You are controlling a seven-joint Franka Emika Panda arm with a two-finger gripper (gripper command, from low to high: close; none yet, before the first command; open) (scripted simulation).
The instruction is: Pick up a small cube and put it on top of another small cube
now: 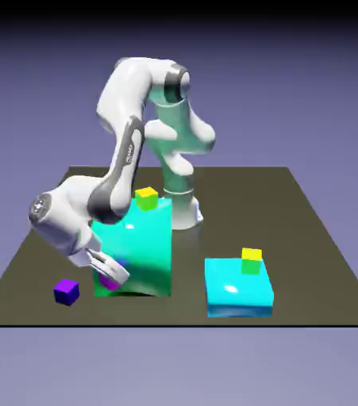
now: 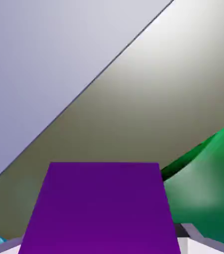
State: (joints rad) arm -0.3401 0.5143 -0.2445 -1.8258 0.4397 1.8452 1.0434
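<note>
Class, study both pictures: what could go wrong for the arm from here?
The purple cube is gripped by the tool close beside the big teal-green block; a sideways swing might knock the cube against it. The violet-purple cube, its likely landing place, is about as small, so an off-centre release could let the upper cube topple. The tool also looks tilted, so the cube might be set down on an edge unless it is levelled first.
</note>
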